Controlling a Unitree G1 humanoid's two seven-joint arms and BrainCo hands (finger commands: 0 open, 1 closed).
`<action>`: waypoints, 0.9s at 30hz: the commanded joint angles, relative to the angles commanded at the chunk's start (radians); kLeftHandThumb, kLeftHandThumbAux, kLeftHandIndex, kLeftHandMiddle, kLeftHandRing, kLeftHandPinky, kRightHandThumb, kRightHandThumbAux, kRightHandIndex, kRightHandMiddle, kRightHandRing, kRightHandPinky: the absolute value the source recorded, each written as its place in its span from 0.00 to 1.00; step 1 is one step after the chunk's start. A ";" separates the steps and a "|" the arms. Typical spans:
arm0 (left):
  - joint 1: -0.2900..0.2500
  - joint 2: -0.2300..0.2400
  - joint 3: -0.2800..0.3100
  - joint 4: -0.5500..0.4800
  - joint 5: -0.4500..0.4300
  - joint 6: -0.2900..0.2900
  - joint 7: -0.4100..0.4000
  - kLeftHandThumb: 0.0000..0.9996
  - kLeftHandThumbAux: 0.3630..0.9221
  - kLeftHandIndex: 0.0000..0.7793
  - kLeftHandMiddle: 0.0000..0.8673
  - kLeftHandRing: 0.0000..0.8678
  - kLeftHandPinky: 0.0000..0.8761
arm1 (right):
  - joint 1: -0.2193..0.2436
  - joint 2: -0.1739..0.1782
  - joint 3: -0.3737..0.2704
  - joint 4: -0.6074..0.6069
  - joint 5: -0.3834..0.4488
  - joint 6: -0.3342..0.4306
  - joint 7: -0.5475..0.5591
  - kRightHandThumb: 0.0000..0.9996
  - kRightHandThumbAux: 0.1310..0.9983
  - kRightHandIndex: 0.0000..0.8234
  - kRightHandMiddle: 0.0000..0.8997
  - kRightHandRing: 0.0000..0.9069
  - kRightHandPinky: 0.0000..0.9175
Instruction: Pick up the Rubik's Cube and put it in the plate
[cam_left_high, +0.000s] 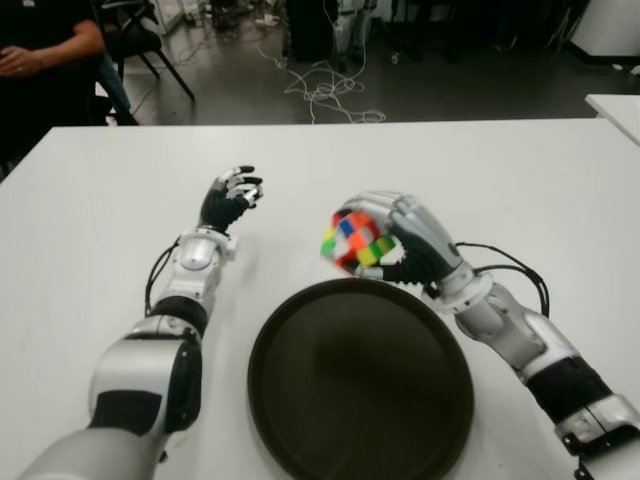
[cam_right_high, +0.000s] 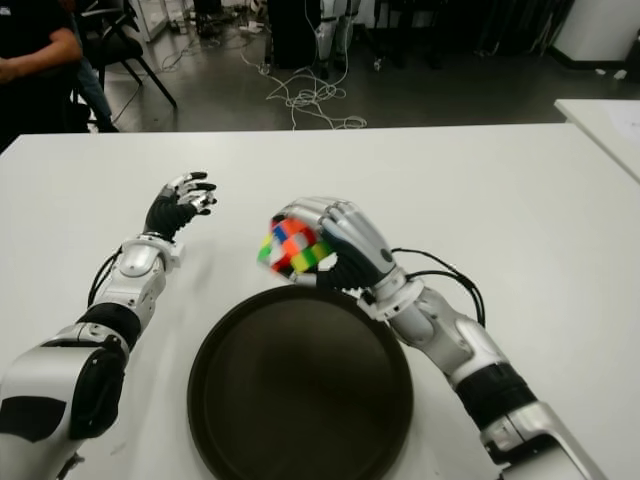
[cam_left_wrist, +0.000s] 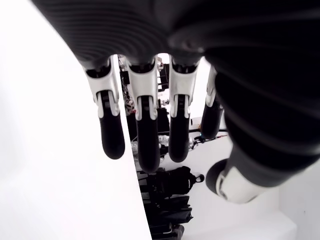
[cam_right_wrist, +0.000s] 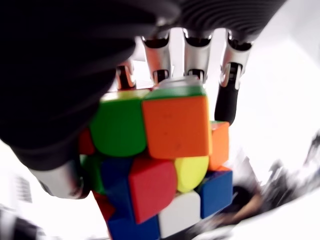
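1. Now: my right hand (cam_left_high: 405, 240) is clenched round the Rubik's Cube (cam_left_high: 355, 241); fingers (cam_right_wrist: 196, 62) wrap over its far side, thumb on the near side; cube's layers sit twisted out of line in the right wrist view.
2. Cube is off the table, held at the far rim of the plate (cam_left_high: 300, 420), just past its edge; not inside the plate.
3. Plate is dark, round, lying flat on the white table (cam_left_high: 520, 180), between my two forearms.
4. My left hand (cam_left_high: 228, 198) shows left of the cube, well apart from it; fingers (cam_left_wrist: 145, 130) relaxed, lightly bent, holding nothing.
5. Beyond the table's far edge: a seated person (cam_left_high: 40, 60) at far left; loose cables (cam_left_high: 325, 95) on the floor.
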 joint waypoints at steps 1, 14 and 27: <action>0.000 0.000 0.001 0.000 -0.001 0.000 -0.001 0.22 0.64 0.28 0.35 0.38 0.39 | -0.001 -0.018 0.018 -0.019 0.112 0.029 0.105 0.84 0.64 0.48 0.62 0.75 0.76; 0.001 0.004 -0.002 0.000 0.001 -0.002 -0.002 0.20 0.62 0.28 0.35 0.38 0.37 | 0.005 -0.046 -0.002 -0.119 0.646 0.306 0.681 0.84 0.64 0.51 0.62 0.79 0.77; 0.002 0.006 -0.005 -0.001 0.005 -0.005 0.002 0.19 0.66 0.28 0.35 0.38 0.39 | 0.042 0.000 -0.137 -0.176 0.835 0.414 0.934 0.85 0.63 0.53 0.66 0.83 0.83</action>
